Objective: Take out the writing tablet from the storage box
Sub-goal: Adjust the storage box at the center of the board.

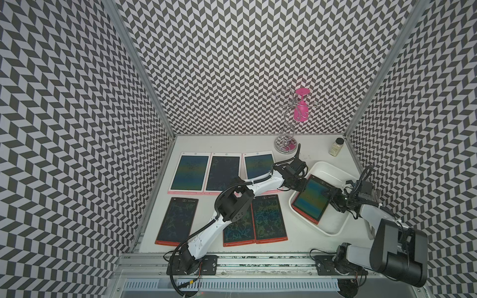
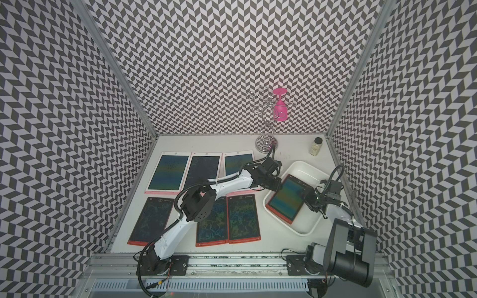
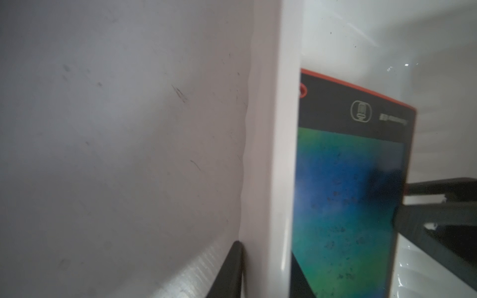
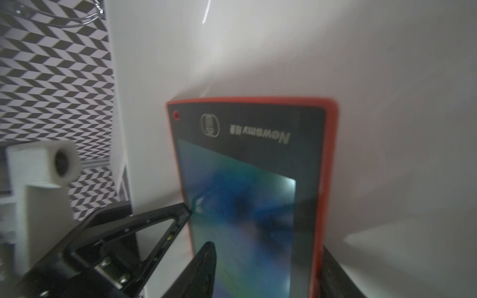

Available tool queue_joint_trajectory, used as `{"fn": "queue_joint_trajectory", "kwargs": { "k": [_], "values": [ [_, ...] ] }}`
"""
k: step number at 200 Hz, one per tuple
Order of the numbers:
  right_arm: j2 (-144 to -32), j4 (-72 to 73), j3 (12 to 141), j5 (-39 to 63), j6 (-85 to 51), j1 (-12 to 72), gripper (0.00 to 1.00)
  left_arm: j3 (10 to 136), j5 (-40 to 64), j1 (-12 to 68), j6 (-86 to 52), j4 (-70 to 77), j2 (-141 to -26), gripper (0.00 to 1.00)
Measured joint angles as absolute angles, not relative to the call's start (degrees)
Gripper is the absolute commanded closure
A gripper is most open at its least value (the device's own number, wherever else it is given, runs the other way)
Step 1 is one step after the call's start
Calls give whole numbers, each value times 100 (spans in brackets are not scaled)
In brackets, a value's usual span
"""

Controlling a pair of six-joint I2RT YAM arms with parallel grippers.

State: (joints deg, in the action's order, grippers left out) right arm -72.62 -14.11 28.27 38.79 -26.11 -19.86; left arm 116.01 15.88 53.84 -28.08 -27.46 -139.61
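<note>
The white storage box (image 1: 335,222) stands on the right of the table in both top views (image 2: 307,222). In it lies the red-framed writing tablet (image 1: 311,198), tilted, with its left edge up near the box's left rim. My left gripper (image 1: 299,184) is shut on that rim (image 3: 281,154), one finger (image 3: 232,268) outside the wall and the other inside. My right gripper (image 1: 329,193) straddles the tablet's (image 4: 247,160) right edge. One finger (image 4: 204,271) lies over the screen and the other (image 4: 333,273) behind the red frame, with the jaws still apart.
Six more tablets lie left of the box: pink-framed ones (image 1: 189,171) at the back, red-framed ones (image 1: 268,219) in front, partly under my left arm. A wire stand (image 1: 285,147) with a pink glass (image 1: 300,108) and a small jar (image 1: 336,147) stand at the back. Patterned walls close three sides.
</note>
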Motion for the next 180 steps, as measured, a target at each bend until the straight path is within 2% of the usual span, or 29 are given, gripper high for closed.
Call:
{"fn": "queue_joint_trajectory", "kwargs": {
  "k": [30, 61, 92, 103, 119, 132, 145, 180],
  "values": [
    [-7107, -1472, 2829, 4445, -2613, -1892, 46, 11601, 1721, 5555, -2891, -2582, -14018, 75],
    [-7074, -1544, 2832, 4521, -2609, -1916, 52, 11603, 1747, 5575, -2967, -2554, -14020, 74],
    [-7074, -1804, 2836, 4300, -2550, -1929, 57, 11592, 1769, 5577, -3041, -2510, -14020, 75],
    [-7076, -1907, 2840, 4156, -2493, -1935, 63, 11539, 1785, 5577, -3100, -2432, -14014, 76],
    [-7078, -2053, 2869, 3933, -2453, -1970, 69, 11358, 1782, 5572, -3197, -2252, -13946, 82],
    [-7081, -2150, 2908, 3758, -2408, -1999, 71, 11157, 1767, 5568, -3312, -2091, -13885, 83],
    [-7096, -2198, 2956, 3642, -2368, -2034, 78, 10962, 1772, 5548, -3444, -1920, -13819, 85],
    [-7338, -2064, 3260, 3577, -2303, -2084, 81, 10385, 1750, 5531, -3752, -1463, -13561, 84]
  ]
}}
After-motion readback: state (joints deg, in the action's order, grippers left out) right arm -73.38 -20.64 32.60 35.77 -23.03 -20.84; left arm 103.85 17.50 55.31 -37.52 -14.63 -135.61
